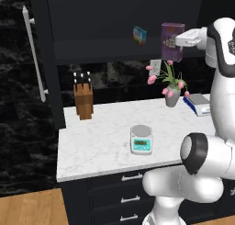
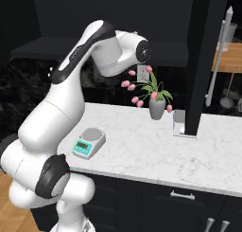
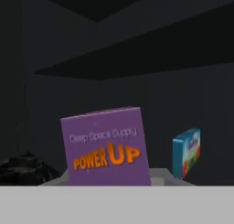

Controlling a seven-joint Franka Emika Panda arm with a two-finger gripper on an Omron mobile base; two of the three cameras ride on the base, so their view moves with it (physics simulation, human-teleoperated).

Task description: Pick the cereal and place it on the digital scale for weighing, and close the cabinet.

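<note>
White robot arm reaching into the open black wall cabinet (image 1: 87,40), whose panelled door with a long silver bar handle (image 1: 34,54) stands swung out at the cabinet's left side. The two-finger gripper (image 1: 180,41) is clenched on the tall, thin purple cereal box (image 1: 170,39), gripped near its right edge; in the left base view the box appears upright just in front of the cabinet's inner shelf, toward that shelf's right end. The hand view shows the box's purple face (image 3: 106,147) with orange "POWER UP" lettering, slightly tilted. A smaller light-blue box with multicoloured print (image 1: 139,35) stands on the same shelf, to the left of the cereal and apart from it. On the white marble counter (image 1: 101,141), the low teal-and-white digital scale with a round grey plate (image 1: 141,139) sits near the front edge; a brown wooden knife block (image 1: 83,98) stands toward the back left corner, and a grey vase of pink tulips (image 1: 170,88) toward the back right.
</note>
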